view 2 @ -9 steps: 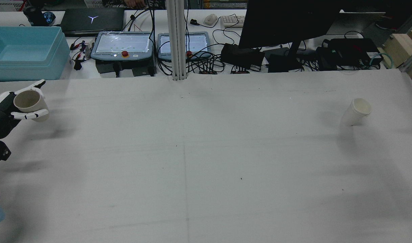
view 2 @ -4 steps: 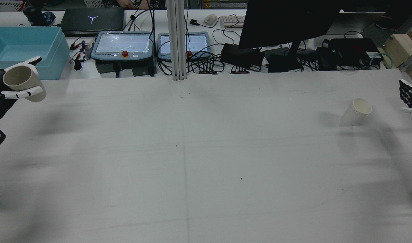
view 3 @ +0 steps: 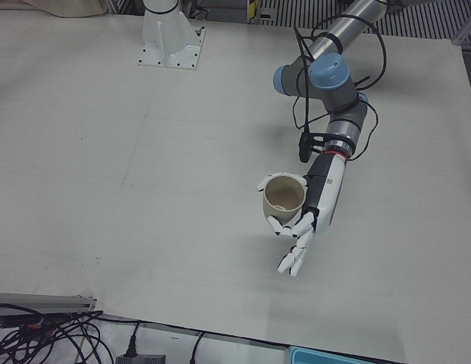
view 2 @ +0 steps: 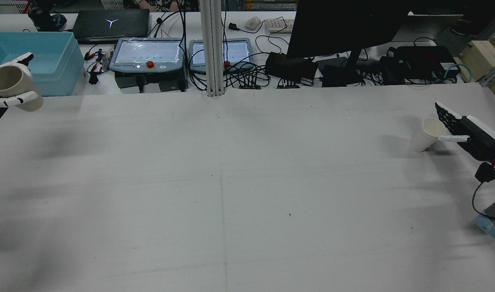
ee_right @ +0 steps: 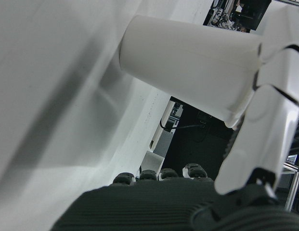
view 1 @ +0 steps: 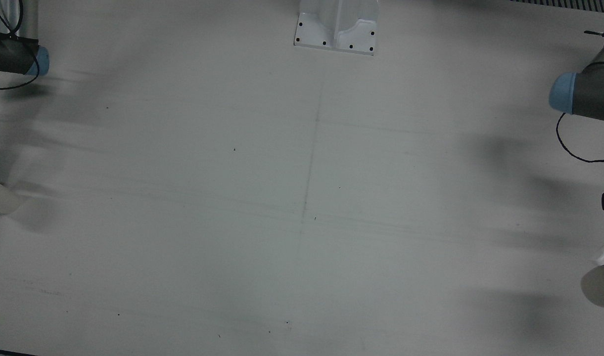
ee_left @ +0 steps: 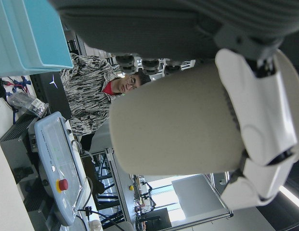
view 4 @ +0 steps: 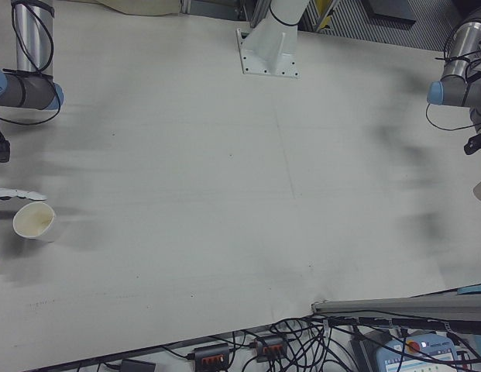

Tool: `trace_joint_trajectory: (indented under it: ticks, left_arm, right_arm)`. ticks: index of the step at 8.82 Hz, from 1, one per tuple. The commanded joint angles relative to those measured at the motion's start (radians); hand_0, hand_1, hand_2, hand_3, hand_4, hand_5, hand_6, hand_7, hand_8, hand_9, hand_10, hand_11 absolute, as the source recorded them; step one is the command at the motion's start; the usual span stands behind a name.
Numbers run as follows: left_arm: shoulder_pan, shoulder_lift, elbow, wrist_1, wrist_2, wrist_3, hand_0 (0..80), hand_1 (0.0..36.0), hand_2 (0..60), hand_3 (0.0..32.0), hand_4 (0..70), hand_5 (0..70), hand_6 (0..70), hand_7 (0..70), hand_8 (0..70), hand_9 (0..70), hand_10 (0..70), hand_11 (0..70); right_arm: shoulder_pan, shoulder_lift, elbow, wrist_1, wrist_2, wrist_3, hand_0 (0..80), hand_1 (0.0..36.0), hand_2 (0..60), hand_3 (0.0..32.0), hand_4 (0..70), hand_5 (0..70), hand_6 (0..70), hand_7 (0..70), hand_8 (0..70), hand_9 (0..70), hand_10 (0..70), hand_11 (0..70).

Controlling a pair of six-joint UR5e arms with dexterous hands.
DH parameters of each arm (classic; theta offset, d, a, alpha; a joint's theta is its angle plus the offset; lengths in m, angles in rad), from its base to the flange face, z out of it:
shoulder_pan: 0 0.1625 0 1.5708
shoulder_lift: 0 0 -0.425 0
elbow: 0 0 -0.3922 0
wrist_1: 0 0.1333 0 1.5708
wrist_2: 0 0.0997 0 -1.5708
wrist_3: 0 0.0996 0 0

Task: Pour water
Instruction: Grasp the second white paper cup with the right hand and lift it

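Note:
My left hand (view 3: 312, 214) is shut on a beige cup (view 3: 284, 196) and holds it upright above the table at the far left of the rear view (view 2: 10, 87). In the left hand view its fingers (ee_left: 257, 125) wrap the beige cup (ee_left: 178, 120). A white cup (view 2: 427, 134) stands on the table at the right. My right hand (view 2: 464, 130) is open right beside that cup, fingers stretched past its far side and a thumb at its near side. The right hand view shows the white cup (ee_right: 188, 62) just in front of the palm, with the thumb (ee_right: 262, 125) along its rim.
A blue bin (view 2: 40, 61) stands past the table's far left corner, close to the raised beige cup. Two teach pendants (view 2: 148, 54), a post (view 2: 213, 48), a dark monitor (view 2: 344, 28) and cables line the far edge. A person (ee_left: 91, 91) sits beyond.
My left hand has lifted the beige cup higher and further left. My right hand has come in from the right edge up to the white cup.

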Motion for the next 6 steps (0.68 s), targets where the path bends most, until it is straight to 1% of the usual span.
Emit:
trace_joint_trajectory:
  ticks: [1,2,3,4,6]
  left_arm:
    - [-0.026,0.003,-0.005,0.0,0.003,0.002,44.6,36.0,60.0,0.0,33.3,62.9,8.8,11.8,3.5,5.6,3.3,6.9]
    - [-0.032,0.003,-0.005,-0.002,0.003,0.002,44.8,36.0,60.0,0.0,33.1,62.6,8.7,11.6,3.4,5.4,3.3,6.8]
    - [-0.039,0.001,-0.005,-0.002,0.003,0.002,45.1,36.0,60.0,0.0,33.1,62.3,8.6,11.5,3.3,5.3,3.3,6.8]
    - [-0.042,0.003,-0.007,-0.004,0.009,0.002,45.2,36.0,60.0,0.0,33.1,62.3,8.7,11.6,3.3,5.3,3.3,6.8]
    - [-0.054,0.009,-0.005,-0.01,0.012,0.003,45.3,36.0,60.0,0.0,33.1,62.1,8.6,11.6,3.3,5.3,3.2,6.7]
  right_arm:
    - [0.001,-0.047,0.046,0.005,0.001,0.002,50.7,18.3,4.9,0.0,0.0,0.3,0.0,0.0,0.0,0.0,0.0,0.0]
    - [-0.023,-0.044,0.044,0.005,0.002,-0.015,51.0,18.4,4.6,0.0,0.0,0.2,0.0,0.0,0.0,0.0,0.0,0.0]
    - [-0.044,-0.032,0.04,0.005,0.019,-0.05,50.8,18.4,4.9,0.0,0.0,1.0,0.0,0.0,0.0,0.0,0.0,0.0]
    - [-0.064,-0.023,0.044,0.005,0.06,-0.045,50.5,18.2,5.3,0.0,0.0,1.5,0.0,0.0,0.0,0.0,0.0,0.0]
    - [-0.078,-0.009,0.05,0.004,0.066,-0.045,50.5,18.1,6.1,0.0,0.7,3.0,0.0,0.7,0.0,0.0,0.0,0.0]
